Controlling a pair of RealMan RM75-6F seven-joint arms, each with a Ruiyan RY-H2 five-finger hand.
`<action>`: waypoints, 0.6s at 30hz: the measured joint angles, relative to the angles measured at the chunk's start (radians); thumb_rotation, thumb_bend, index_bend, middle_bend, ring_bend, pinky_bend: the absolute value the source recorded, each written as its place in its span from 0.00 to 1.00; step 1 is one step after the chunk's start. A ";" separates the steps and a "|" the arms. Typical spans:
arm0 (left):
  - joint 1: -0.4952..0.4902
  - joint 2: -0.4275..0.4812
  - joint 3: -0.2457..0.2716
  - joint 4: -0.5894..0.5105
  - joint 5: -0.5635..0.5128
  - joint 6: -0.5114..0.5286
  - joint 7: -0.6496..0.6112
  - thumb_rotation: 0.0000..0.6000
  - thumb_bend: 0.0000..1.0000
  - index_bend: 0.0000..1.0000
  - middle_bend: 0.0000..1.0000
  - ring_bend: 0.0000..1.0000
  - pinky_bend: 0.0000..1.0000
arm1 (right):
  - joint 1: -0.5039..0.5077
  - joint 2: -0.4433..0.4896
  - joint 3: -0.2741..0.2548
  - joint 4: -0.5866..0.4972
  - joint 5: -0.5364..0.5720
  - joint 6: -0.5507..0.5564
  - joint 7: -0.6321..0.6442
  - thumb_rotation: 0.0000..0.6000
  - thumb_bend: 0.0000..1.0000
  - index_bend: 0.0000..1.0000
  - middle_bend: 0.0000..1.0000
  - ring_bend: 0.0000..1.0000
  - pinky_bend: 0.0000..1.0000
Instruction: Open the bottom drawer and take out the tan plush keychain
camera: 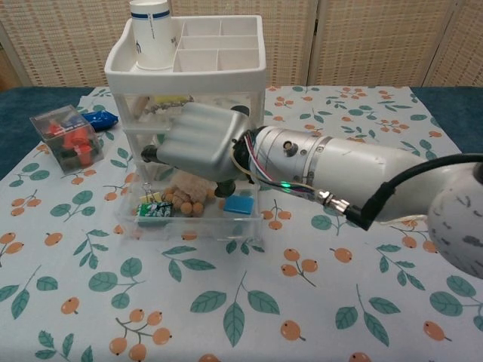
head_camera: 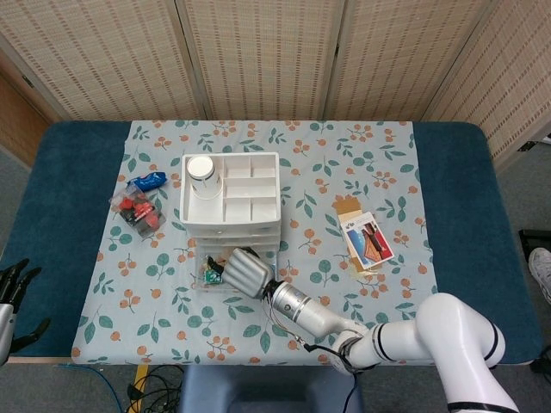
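Observation:
The white drawer unit (head_camera: 231,202) (camera: 189,56) has its clear bottom drawer (head_camera: 209,281) (camera: 189,225) pulled out toward me. In it lies the tan plush keychain (camera: 187,197), partly hidden under my right hand (head_camera: 244,272) (camera: 200,145). That hand hovers palm down right over the plush, with one dark fingertip (camera: 146,156) pointing left and its thumb reaching down beside the plush. Whether it grips the plush is hidden. My left hand (head_camera: 10,292) hangs off the table's near left corner with its fingers spread, holding nothing.
The drawer also holds a blue block (camera: 239,204) and a green-and-white item (camera: 153,209). A paper cup (head_camera: 203,172) (camera: 153,23) stands in the unit's top tray. A clear box of red parts (head_camera: 138,212) (camera: 66,138) and a blue packet (head_camera: 148,181) lie left; a picture card (head_camera: 366,239) lies right.

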 measured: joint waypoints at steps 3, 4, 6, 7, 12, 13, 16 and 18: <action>0.001 0.000 -0.001 0.003 -0.003 -0.001 -0.003 1.00 0.21 0.15 0.08 0.09 0.09 | 0.009 -0.021 0.007 0.036 -0.002 -0.026 -0.011 1.00 0.24 0.12 0.87 0.98 1.00; 0.002 -0.001 0.000 0.004 -0.004 -0.003 -0.003 1.00 0.21 0.15 0.08 0.09 0.09 | 0.011 -0.028 0.008 0.047 -0.002 -0.033 -0.015 1.00 0.24 0.12 0.87 0.98 1.00; 0.002 -0.003 0.001 0.007 -0.005 -0.006 -0.004 1.00 0.21 0.15 0.08 0.09 0.09 | 0.016 -0.043 0.011 0.072 -0.003 -0.047 -0.023 1.00 0.24 0.12 0.87 0.98 1.00; 0.002 -0.003 0.002 0.008 -0.005 -0.006 -0.005 1.00 0.21 0.15 0.08 0.09 0.09 | 0.018 -0.050 0.012 0.082 -0.004 -0.052 -0.026 1.00 0.24 0.12 0.87 0.98 1.00; 0.006 -0.004 0.002 0.015 -0.008 -0.004 -0.012 1.00 0.21 0.15 0.08 0.09 0.09 | 0.021 -0.086 0.016 0.139 -0.009 -0.067 -0.052 1.00 0.24 0.15 0.87 0.98 1.00; 0.007 -0.004 0.002 0.017 -0.010 -0.003 -0.014 1.00 0.21 0.15 0.08 0.09 0.09 | 0.022 -0.092 0.017 0.148 -0.009 -0.069 -0.056 1.00 0.24 0.15 0.87 0.98 1.00; 0.009 -0.003 0.001 0.020 -0.011 -0.002 -0.019 1.00 0.21 0.15 0.08 0.09 0.09 | 0.023 -0.109 0.022 0.178 -0.011 -0.076 -0.066 1.00 0.24 0.15 0.87 0.98 1.00; 0.009 -0.003 0.001 0.021 -0.010 -0.001 -0.021 1.00 0.21 0.15 0.08 0.09 0.09 | 0.024 -0.121 0.027 0.197 -0.012 -0.082 -0.068 1.00 0.25 0.15 0.87 0.98 1.00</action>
